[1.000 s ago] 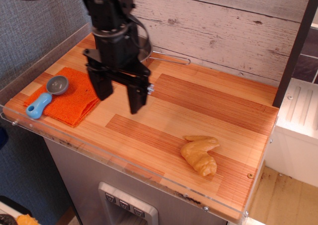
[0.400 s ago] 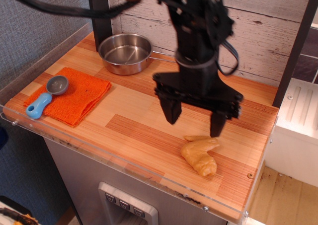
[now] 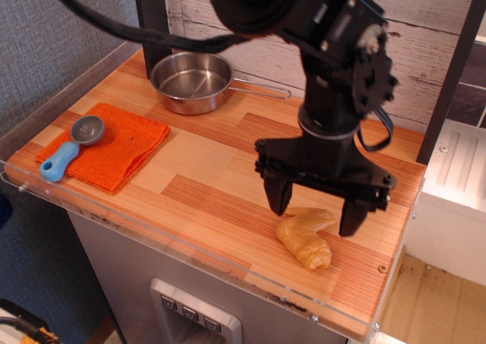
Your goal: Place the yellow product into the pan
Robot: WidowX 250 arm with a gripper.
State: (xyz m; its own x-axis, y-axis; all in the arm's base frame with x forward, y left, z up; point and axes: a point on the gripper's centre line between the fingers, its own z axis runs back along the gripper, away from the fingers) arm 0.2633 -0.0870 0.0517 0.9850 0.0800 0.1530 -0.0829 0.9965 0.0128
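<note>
Arm all matte black, bulky rounded joint housings. Thick black cable loops off upper left; thinner black cables curl beside wrist. Pale round cap on upper housing. Gripper: wide black crossbar, two tapered black fingers, small silvery screws.
</note>
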